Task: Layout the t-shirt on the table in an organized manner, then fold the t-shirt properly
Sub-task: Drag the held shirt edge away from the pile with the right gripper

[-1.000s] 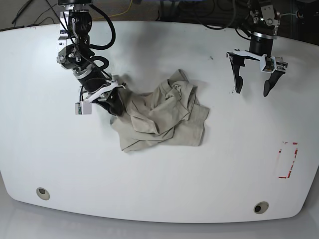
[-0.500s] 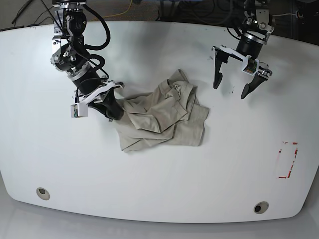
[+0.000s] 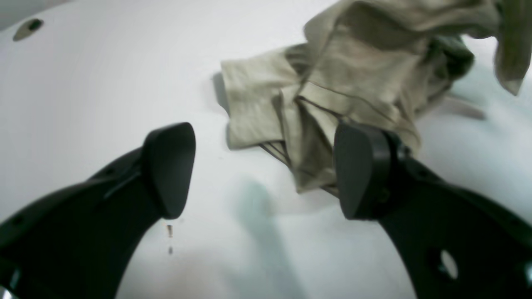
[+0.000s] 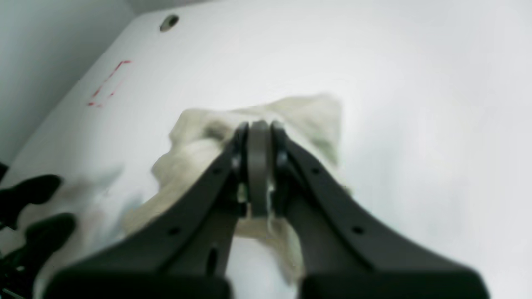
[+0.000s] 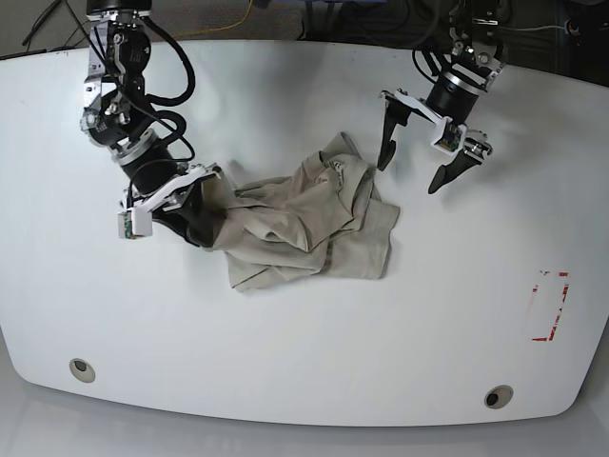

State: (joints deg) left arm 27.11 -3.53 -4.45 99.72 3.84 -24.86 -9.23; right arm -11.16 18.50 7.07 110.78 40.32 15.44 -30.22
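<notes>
The crumpled beige t-shirt [image 5: 304,224] lies in a heap mid-table. My right gripper [image 5: 203,221], on the left of the base view, is shut on the t-shirt's left edge, stretching it outward. In the right wrist view the closed fingers [image 4: 258,166] pinch the pale cloth [image 4: 291,112]. My left gripper [image 5: 411,173] hangs open just above and right of the t-shirt, touching nothing. In the left wrist view its gripper [image 3: 262,174] is spread wide over bare table [image 3: 104,83], with the t-shirt [image 3: 353,74] just beyond and partly behind one finger [image 3: 361,166].
The glossy white table [image 5: 304,362] has two grommet holes [image 5: 82,368] [image 5: 498,396] near its front edge. A red tape rectangle [image 5: 549,307] marks the right side. Cables run along the far edge behind both arms.
My right gripper has drawn the t-shirt's left edge further left, stretching the cloth. My left gripper, still open, has swung left and closer to the t-shirt.
</notes>
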